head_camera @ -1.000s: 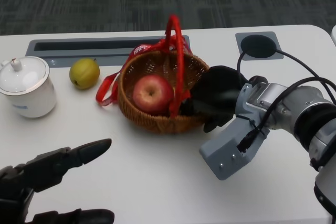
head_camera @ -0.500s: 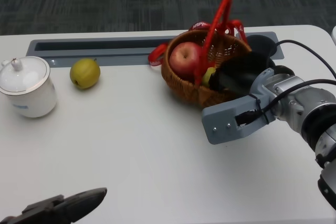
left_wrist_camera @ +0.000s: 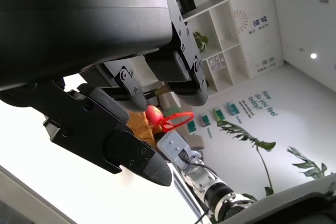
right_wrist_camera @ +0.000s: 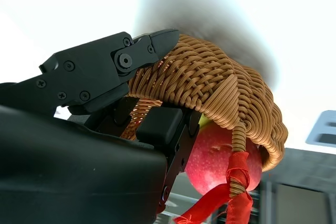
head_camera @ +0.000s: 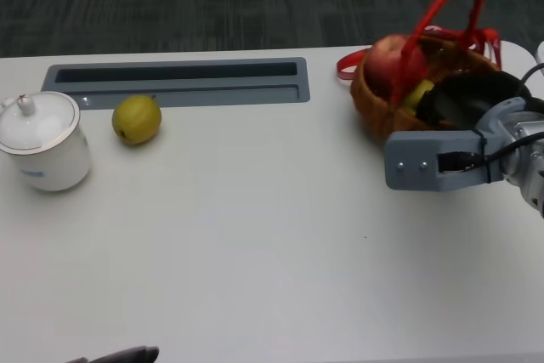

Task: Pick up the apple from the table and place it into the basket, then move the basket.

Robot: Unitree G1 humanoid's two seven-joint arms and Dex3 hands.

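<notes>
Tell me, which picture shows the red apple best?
The right wrist view. There the apple looms large and sharp under the wicker basket rim, which the right hand grips. The head view shows the apple smaller, partly behind the red handle. The left wrist view shows only a tiny red spot past the left hand.

Left hand (head_camera: 119,355): head view's bottom edge cuts off all but a fingertip sliver. Right hand (head_camera: 463,101) sits at the basket's rim, fingers mostly hidden by its own grey housing. Apple (head_camera: 389,64) partly behind the red handle (head_camera: 442,8); in the right wrist view its upper half is hidden under the wicker. Basket's right side blocked by the arm. Background there is blurred.
</notes>
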